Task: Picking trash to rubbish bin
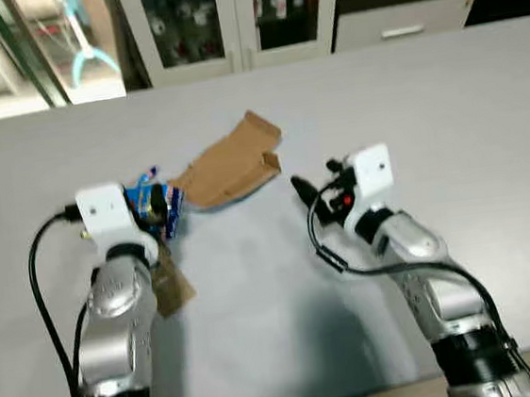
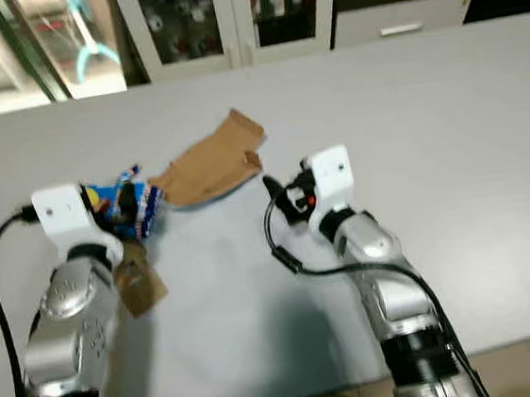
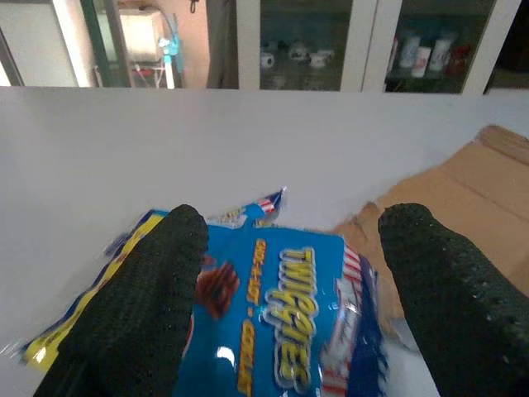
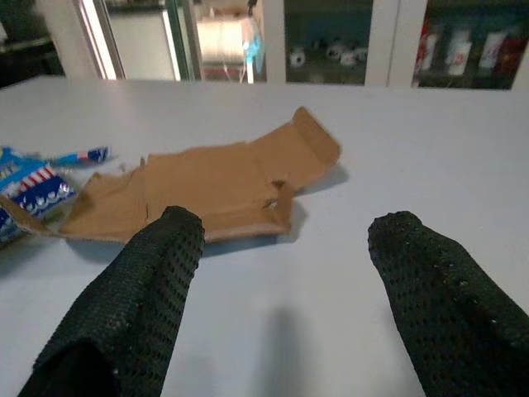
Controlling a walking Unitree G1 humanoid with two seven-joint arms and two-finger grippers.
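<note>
The wrapper [image 3: 281,331] lay between the left gripper's [image 3: 285,298] spread fingers, while the right gripper [image 4: 281,306], also spread, faced the cardboard [image 4: 207,186].

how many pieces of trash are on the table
3. A blue snack wrapper between the open left claw fingers; flattened cardboard beside it mid-table, ahead of the right claw; a small brown scrap by the left arm. More could hide beneath the arms.

left end effector [image 3: 281,289]: fingers spread | right end effector [image 4: 277,289]: fingers spread
</note>
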